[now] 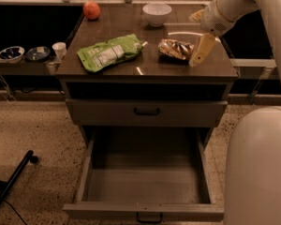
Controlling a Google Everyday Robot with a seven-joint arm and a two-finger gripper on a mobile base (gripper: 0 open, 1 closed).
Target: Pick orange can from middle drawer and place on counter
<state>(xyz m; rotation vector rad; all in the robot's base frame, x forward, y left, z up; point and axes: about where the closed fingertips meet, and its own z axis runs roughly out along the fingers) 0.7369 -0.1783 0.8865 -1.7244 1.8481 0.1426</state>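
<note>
One orange can near counter right edge, long axis along front edge; I see gripper just beside, fingers apart.

No legible text, brand, number or sign anywhere in view.
- Green pouch, lying on counter: pale label patch with dark print, too small to read.
- Orange can, on counter right of pouch: crinkled shiny surface, dark patches, nothing readable.
- Gripper, over counter's right side, just beside orange can, fingers spread apart: pale casing, no lettering made out.
</note>
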